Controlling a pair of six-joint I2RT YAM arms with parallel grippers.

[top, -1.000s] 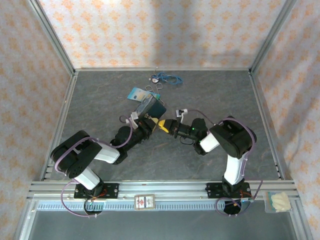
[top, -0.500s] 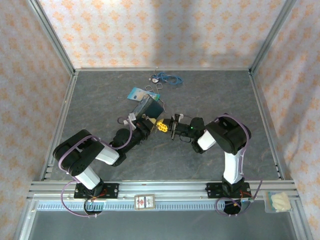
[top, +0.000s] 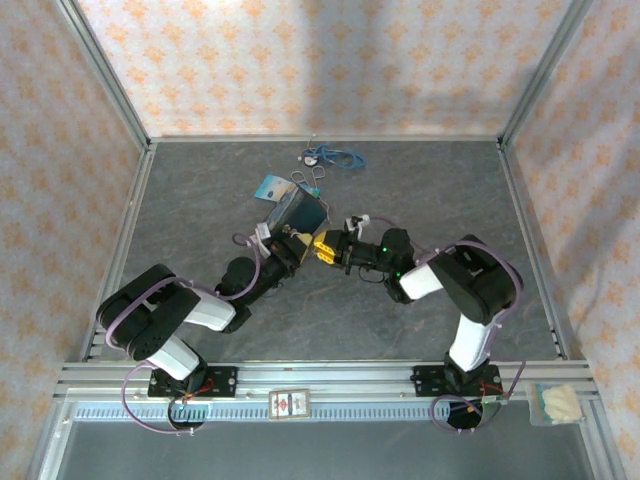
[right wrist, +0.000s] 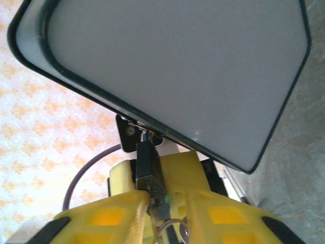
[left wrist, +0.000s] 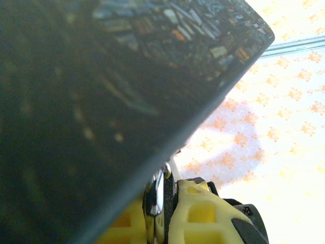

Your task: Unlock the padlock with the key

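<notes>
Padlock (right wrist: 146, 161) hangs from blue box (right wrist: 172, 71) latch, lower centre, right wrist view. Right hand (right wrist: 158, 206) just eased apart around key (right wrist: 162, 201), probably regripping to turn. Left hand (top: 285, 240) clamped on padlock.

"See the padlock (right wrist: 148, 170) whole?"
"No. Beside the blue box (right wrist: 177, 66) its dark body shows; its lower end hides between the fingers of the right gripper (right wrist: 166, 196)."
"And the box?"
"Blurred and cropped in the left wrist view."
</notes>
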